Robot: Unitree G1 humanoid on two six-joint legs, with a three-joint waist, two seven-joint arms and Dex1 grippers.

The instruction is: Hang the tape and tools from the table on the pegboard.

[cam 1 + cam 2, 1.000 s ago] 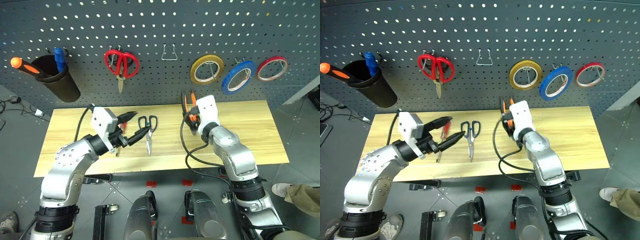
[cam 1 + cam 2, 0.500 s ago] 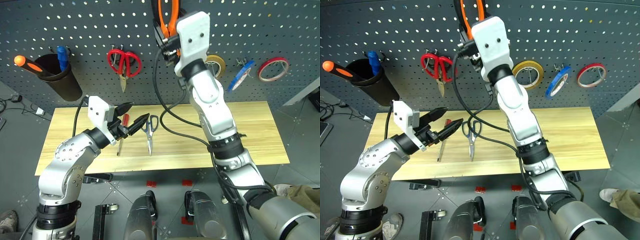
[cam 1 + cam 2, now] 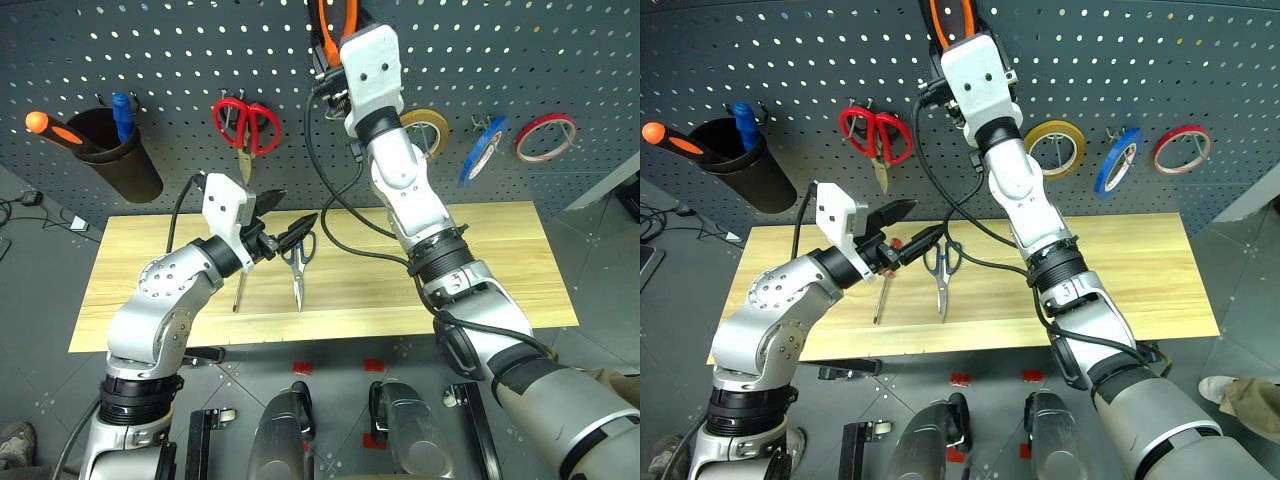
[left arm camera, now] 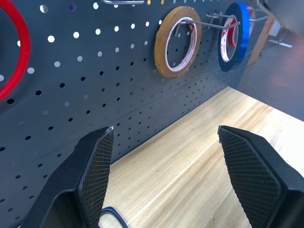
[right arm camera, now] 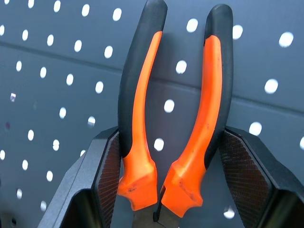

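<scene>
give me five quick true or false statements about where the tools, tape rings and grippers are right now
1. The right gripper holds the orange-and-black handled pliers up against the dark grey perforated pegboard. True.
2. The blue-grey handled scissors hang on the pegboard. False: they lie on the light wood table.
3. The blue tape ring hangs on a pegboard hook between the yellow tape ring and the red tape ring. True.
4. The left gripper grips the slim red-handled screwdriver. False: it is open and empty, and the screwdriver lies on the table.
5. The red-handled scissors lie on the table. False: they hang on the pegboard.
</scene>
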